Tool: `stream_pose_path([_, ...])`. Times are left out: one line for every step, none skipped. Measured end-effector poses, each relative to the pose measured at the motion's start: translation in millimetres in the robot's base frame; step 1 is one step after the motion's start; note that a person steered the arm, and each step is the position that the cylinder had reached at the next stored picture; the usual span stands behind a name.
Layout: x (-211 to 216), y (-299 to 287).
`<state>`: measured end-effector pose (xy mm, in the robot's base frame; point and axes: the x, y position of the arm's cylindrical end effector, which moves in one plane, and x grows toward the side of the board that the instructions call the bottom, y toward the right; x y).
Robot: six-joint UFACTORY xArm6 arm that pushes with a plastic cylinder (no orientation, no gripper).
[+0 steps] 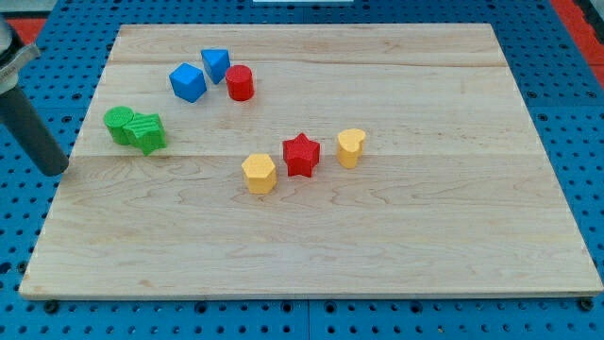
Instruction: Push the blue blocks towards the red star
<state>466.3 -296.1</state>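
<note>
My tip (57, 170) is seen at the board's nine o'clock edge, well apart from every block; no pincer is fitted, so nothing is pinched. The blue cube (188, 82) and blue triangular block (216, 64) are found at eleven o'clock from the red star (301, 155), beside the red cylinder (240, 83).

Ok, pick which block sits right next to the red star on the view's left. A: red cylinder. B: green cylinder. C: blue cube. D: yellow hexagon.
D: the yellow hexagon sits just to the view's left of the red star, slightly lower, while the blue cube and red cylinder lie up toward the view's top and the green blocks far to the left.
</note>
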Motion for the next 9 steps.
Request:
stream_pose_path([2, 0])
stream_pose_path([0, -8])
stream_pose_path([-44, -8])
stream_pose_path([-94, -8])
stream_pose_path([-137, 17])
stream_pose_path([-144, 41])
stream_pose_path([-171, 40])
stream_pose_path([-158, 108])
stream_pose_path([-116, 202])
